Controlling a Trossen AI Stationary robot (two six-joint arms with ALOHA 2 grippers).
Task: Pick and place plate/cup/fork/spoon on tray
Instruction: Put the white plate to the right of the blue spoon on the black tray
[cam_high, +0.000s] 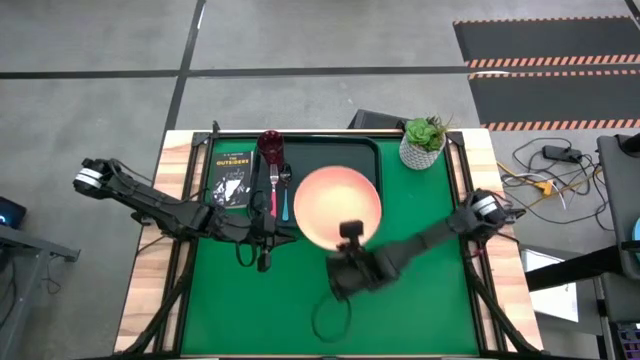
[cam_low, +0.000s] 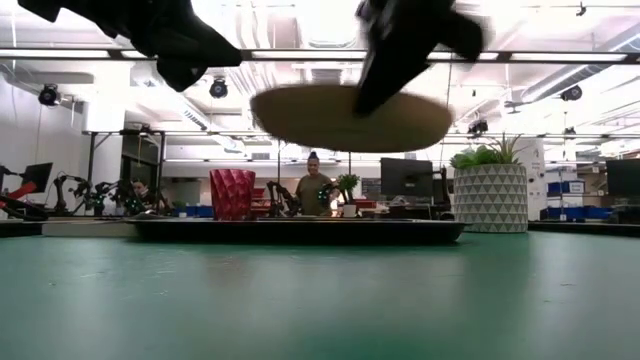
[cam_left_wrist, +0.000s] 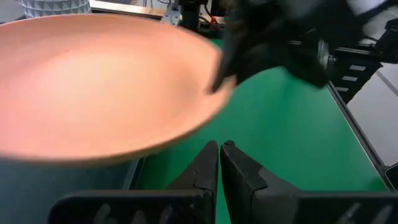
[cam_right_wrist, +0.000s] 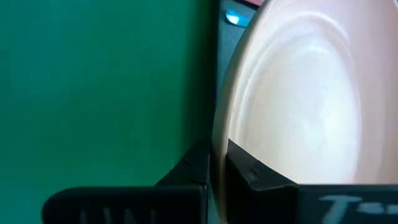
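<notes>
The right tool (cam_high: 351, 240) grips the plate (cam_high: 336, 205) by its rim — lifted above the tray (cam_high: 370, 150), level — left tool (cam_high: 263, 248) pinched shut beside the tray.

A peach-orange plate (cam_high: 338, 205) with a paler centre. A dark red cup (cam_high: 271, 146). A fork (cam_high: 273, 190) with a pink-red handle beside a spoon (cam_high: 285, 193) with a light blue handle. A dark tray (cam_high: 372, 150). A green tabletop (cam_high: 280, 300) with pale wooden edges. A black book (cam_high: 232, 177) with yellow lettering. A white patterned pot (cam_high: 422, 153) holding a green plant.

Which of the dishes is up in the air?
The plate. The right gripper holds its rim above the tray, while the cup stands on it.
</notes>
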